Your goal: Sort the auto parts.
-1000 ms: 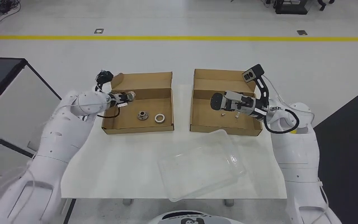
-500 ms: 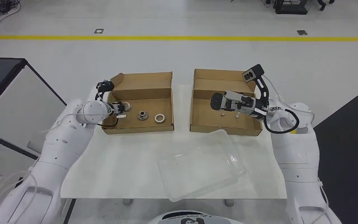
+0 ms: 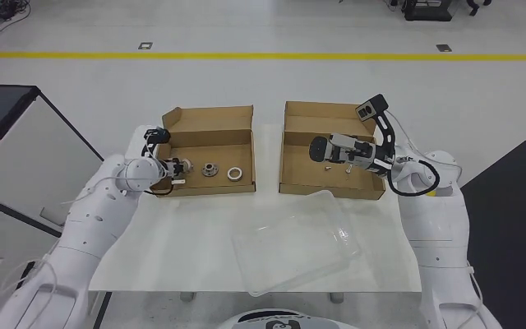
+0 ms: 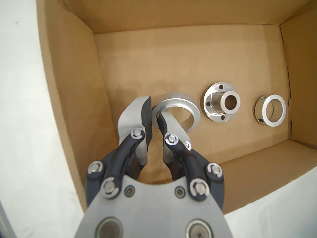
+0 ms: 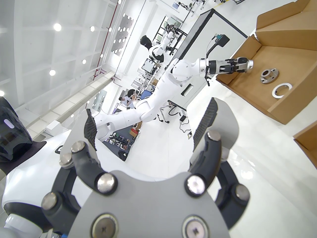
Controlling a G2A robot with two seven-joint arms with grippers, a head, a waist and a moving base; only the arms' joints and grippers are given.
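The left claw (image 4: 154,115) has swung from the eleven o'clock corner down to the nine o'clock end of the left box (image 4: 74,75), pinching the rim of a large ring (image 4: 196,113) low over the floor; I judge release is near. A hub (image 4: 221,105) and a small ring (image 4: 273,97) lie toward three o'clock. The right claw (image 5: 151,110) hangs spread over the right box (image 3: 329,115), which holds small bits (image 3: 329,169).

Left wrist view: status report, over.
Left tool shut on large ring rim, inside left box. Right tool open, above right box. Flanged hub and small collar alongside, clear.
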